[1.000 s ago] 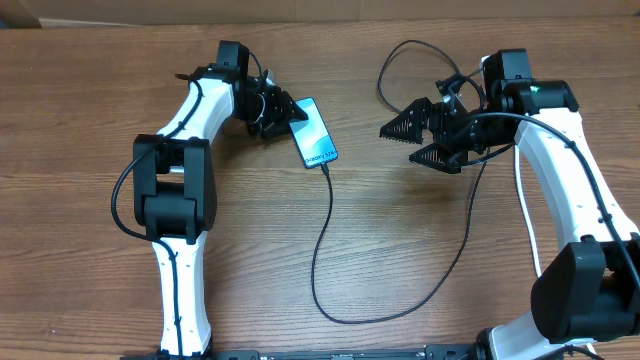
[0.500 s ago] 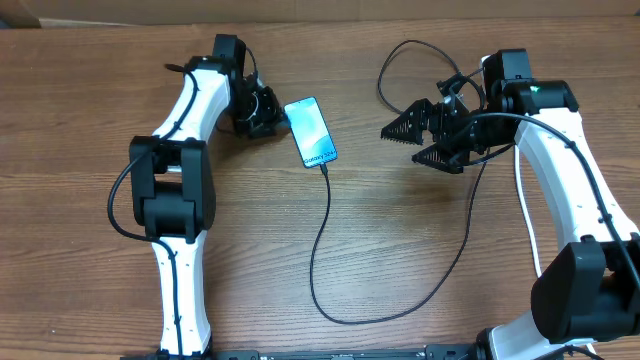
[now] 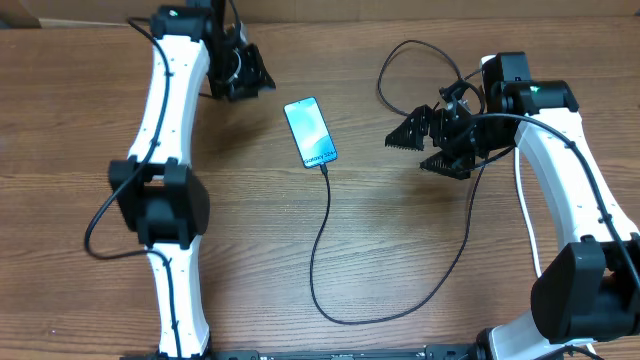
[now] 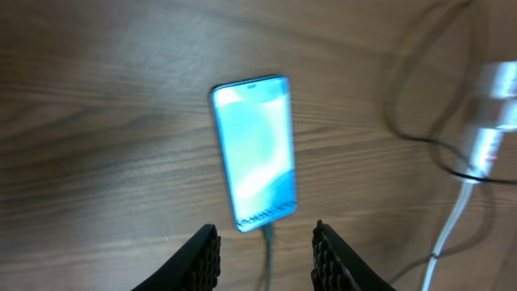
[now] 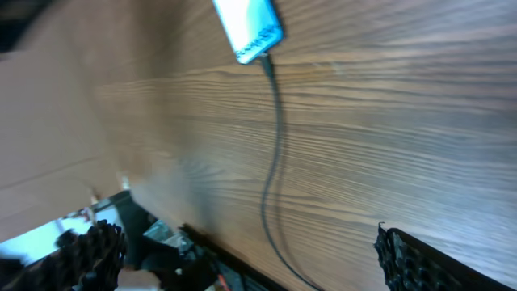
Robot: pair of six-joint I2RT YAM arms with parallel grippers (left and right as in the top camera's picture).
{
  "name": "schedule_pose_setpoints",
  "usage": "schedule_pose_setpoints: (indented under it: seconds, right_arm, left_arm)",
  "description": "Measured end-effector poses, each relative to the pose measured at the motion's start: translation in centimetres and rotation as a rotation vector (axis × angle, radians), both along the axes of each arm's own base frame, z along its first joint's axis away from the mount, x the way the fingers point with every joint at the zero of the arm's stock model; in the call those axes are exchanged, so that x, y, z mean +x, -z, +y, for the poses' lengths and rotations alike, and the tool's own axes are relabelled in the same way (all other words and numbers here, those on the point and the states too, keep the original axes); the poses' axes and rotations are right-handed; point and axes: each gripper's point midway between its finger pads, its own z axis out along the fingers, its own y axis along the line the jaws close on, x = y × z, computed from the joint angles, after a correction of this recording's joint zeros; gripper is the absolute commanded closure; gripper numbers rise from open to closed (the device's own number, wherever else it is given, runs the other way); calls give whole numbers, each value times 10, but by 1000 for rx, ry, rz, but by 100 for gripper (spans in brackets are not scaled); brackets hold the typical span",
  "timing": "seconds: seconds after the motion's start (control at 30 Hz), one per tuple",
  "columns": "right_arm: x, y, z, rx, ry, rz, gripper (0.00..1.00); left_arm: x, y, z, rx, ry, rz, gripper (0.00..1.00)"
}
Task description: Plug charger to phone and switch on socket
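The phone [image 3: 311,133] lies flat on the wooden table with its light-blue screen up, and shows in the left wrist view [image 4: 254,149] and the right wrist view [image 5: 246,28] too. The charger's thin black cable [image 3: 316,260] meets the phone's near short end. From there it curves toward the front edge and back up under the right arm. My left gripper [image 3: 240,75] hovers up and left of the phone, its jaws [image 4: 265,259] open and empty. My right gripper [image 3: 430,140] stands wide open to the phone's right, holding nothing [image 5: 250,259]. The socket is out of view.
A loop of the black cable [image 3: 400,60] lies behind the right gripper. A cardboard strip [image 3: 400,10] runs along the table's far edge. The left arm's black elbow [image 3: 160,200] rises at the left. A blurred white shape [image 4: 493,105] sits at the right in the left wrist view.
My left gripper has drawn away from the phone, up and to the left, with its jaws a little narrower. The phone and cable stay put. The right gripper has barely shifted.
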Motion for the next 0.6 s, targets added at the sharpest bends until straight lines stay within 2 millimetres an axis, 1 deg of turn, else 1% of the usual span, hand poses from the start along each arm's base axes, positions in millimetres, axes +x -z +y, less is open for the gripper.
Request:
schedule_pose_setpoints:
  seconds: [0.07,0.1,0.13,0.17,0.2,0.23,0.3,0.37,0.4,0.47,0.53,0.6]
  right_arm:
    - [-1,4,-5,-37,4,8,0]
    - [-1,7,-8,-59,6,6,0]
    - [0,9,-11,-80,9,6,0]
    - [0,10,-12,-90,11,6,0]
    - [-1,11,-14,-101,12,7,0]
    - [-1,13,-15,-114,14,8,0]
    - [-1,15,-18,-135,16,12,0]
    - [0,17,-22,-159,20,9,0]
    - [1,18,-24,-176,27,5,0]
    - [4,22,-31,-216,50,7,0]
    - [5,23,-37,-254,69,12,0]
    - [10,18,-43,-291,86,-3,0]
  left_arm:
    - [-5,-37,1,-3,-3,-78,67]
    - [-8,-55,3,2,-6,-118,63]
    - [-15,-82,9,20,-30,-173,47]
    - [-17,-90,10,26,-33,-188,38]
    - [-23,-106,16,50,-50,-224,14]
    - [-30,-122,22,75,-74,-254,2]
    - [-43,-143,37,140,-117,-293,0]
    - [-55,-152,54,217,-163,-298,0]
    - [-60,-154,63,260,-183,-295,0]
    - [-65,-150,78,341,-216,-275,0]
    - [-67,-142,90,407,-236,-243,0]
    - [-70,-132,99,461,-245,-205,0]
